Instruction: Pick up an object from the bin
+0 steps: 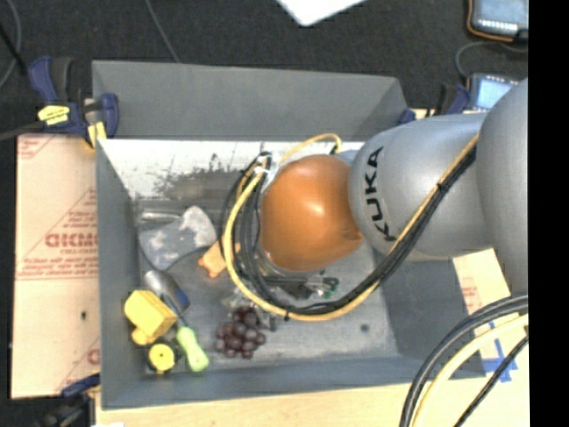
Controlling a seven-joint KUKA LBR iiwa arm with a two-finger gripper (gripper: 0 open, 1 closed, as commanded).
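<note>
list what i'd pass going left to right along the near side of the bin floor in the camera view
yellow block -> green stick-shaped piece -> bunch of dark purple grapes -> the arm's orange cover, hanging over the middle of the bin

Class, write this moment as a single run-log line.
arm: reaching in from right | orange wrist cover: over bin centre | nearest: purple grape bunch, small orange piece | rest: heap at left
</note>
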